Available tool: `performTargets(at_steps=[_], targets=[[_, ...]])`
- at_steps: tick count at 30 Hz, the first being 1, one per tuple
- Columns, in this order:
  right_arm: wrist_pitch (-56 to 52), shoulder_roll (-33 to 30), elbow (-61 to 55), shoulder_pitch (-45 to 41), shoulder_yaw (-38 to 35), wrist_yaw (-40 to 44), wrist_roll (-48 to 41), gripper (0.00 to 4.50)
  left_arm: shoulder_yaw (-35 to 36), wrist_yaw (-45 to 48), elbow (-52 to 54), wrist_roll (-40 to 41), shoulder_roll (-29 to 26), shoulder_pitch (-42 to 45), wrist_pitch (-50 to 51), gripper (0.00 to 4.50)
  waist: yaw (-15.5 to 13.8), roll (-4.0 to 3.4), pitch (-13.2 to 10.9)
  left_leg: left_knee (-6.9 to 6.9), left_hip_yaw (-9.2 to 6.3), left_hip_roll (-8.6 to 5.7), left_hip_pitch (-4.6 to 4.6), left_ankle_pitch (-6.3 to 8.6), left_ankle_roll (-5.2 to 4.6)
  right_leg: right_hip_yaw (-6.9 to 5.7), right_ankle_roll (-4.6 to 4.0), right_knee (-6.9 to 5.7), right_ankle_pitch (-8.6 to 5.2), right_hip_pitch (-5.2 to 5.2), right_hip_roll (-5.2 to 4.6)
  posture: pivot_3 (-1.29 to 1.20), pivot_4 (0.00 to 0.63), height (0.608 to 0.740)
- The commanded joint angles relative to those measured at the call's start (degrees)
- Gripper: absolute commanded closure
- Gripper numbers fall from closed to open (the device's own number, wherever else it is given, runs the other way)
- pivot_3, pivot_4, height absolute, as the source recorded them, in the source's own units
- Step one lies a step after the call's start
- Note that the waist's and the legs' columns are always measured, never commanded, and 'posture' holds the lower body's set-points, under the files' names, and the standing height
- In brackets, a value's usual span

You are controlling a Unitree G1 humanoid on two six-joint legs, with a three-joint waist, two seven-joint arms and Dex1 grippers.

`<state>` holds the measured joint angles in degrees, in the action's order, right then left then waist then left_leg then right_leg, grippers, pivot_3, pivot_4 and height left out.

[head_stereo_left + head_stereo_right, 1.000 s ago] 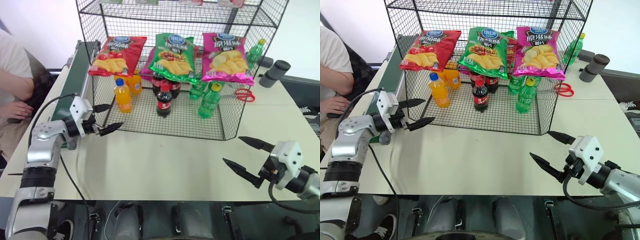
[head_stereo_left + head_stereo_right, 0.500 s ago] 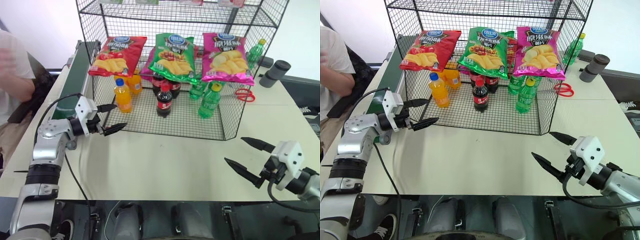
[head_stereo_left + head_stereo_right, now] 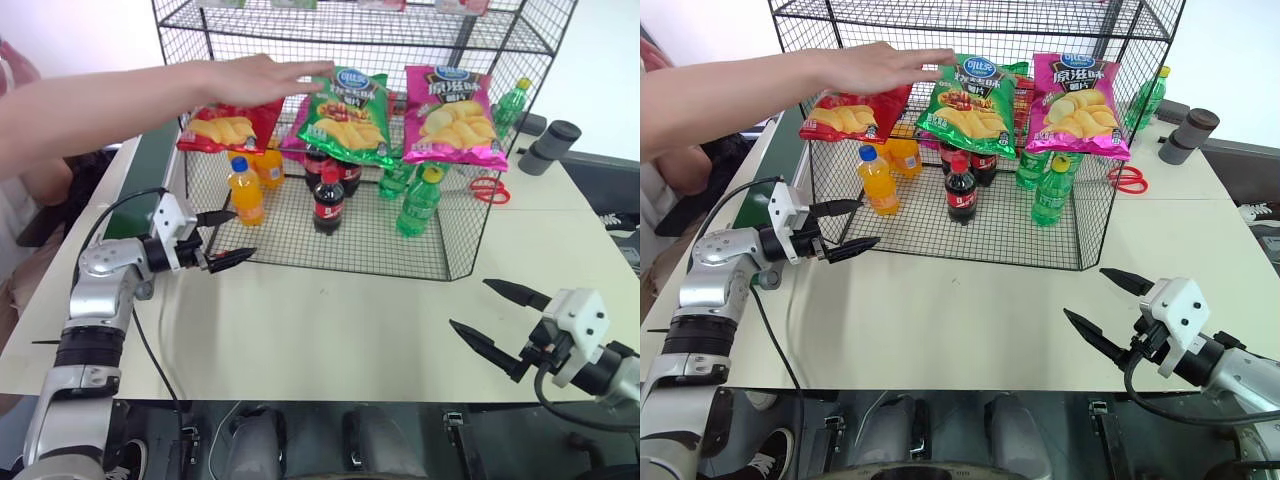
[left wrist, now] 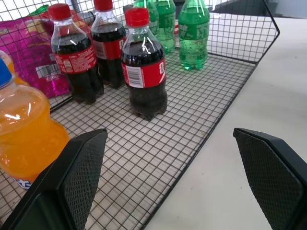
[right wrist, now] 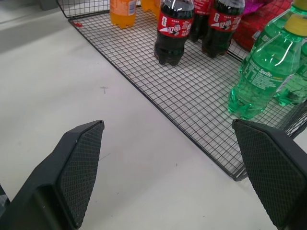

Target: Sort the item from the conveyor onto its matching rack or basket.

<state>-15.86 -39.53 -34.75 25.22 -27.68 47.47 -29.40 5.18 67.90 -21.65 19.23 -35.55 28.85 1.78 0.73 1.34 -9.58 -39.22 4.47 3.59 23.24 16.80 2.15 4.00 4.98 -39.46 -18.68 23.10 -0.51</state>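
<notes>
Green and shiny, the crisp bag [image 3: 347, 116] is seen hanging on the front of the black wire rack [image 3: 470, 200], between a red bag [image 3: 226, 125] and a pink bag [image 3: 453, 116]. A person's hand [image 3: 258, 78] is stretched flat across from the left, and its fingertips are laid at the green bag's top edge. The dark green conveyor [image 3: 150, 160] is seen at the far left, partly hidden by the person's arm. The left gripper [image 3: 221, 237] is held level near the rack's left corner, its fingers spread wide with nothing in them. The right gripper [image 3: 497, 320] is held low at the near right, also spread and empty.

In the left wrist view, cola bottles [image 4: 144, 72], an orange bottle [image 4: 26, 129] and green bottles [image 4: 194, 31] are seen standing on the rack floor.

In the right wrist view, the white table [image 5: 96, 143] is seen in front of the same bottles.
</notes>
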Motion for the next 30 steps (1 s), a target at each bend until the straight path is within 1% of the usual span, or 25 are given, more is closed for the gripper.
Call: performTargets(at_steps=[1,13,16,22,30], targets=[[1.5,0.4,-1.2,0.2,-1.0,-0.1,0.1,0.04,0.2,-0.1,1.1,0.2,-0.3,0.4,-0.3,0.0,0.0,-0.01,0.0,0.0,0.0,0.0,0.0,0.0,0.0,0.0,0.0,0.0,0.0,0.0,0.0,0.0,0.15,0.74],[2.5,0.2,0.3,-0.3,-0.4,0.6,0.0,0.04,0.9,-1.0,3.1,0.7,-0.4,-0.6,0.3,0.0,0.0,0.0,0.0,0.0,0.0,0.0,0.0,0.0,0.0,0.0,0.0,-0.01,0.0,0.0,0.0,0.0,0.15,0.74],[2.3,0.1,0.3,-0.8,-0.2,0.6,-0.1,0.04,1.4,0.4,4.6,2.5,-0.8,-1.9,1.7,0.0,0.0,-0.02,0.0,0.0,0.0,0.01,-0.01,0.0,0.0,0.01,0.0,-0.02,0.0,0.0,0.0,0.0,0.15,0.74],[1.3,0.4,-0.2,-0.9,-0.2,0.7,-1.6,0.04,1.6,1.1,4.7,3.4,-1.5,-2.0,3.6,0.0,0.0,-0.01,0.0,-0.02,0.0,0.0,-0.02,-0.01,0.01,0.0,0.0,-0.06,0.0,-0.01,0.0,0.0,0.15,0.74],[1.0,0.4,-0.8,-1.6,0.6,0.1,-1.4,0.04,0.9,0.9,5.8,2.8,-2.0,-2.6,4.3,0.0,0.0,-0.01,0.0,-0.02,-0.01,0.0,-0.03,-0.01,0.01,0.0,0.0,-0.06,0.0,-0.02,0.0,0.0,0.15,0.74]])
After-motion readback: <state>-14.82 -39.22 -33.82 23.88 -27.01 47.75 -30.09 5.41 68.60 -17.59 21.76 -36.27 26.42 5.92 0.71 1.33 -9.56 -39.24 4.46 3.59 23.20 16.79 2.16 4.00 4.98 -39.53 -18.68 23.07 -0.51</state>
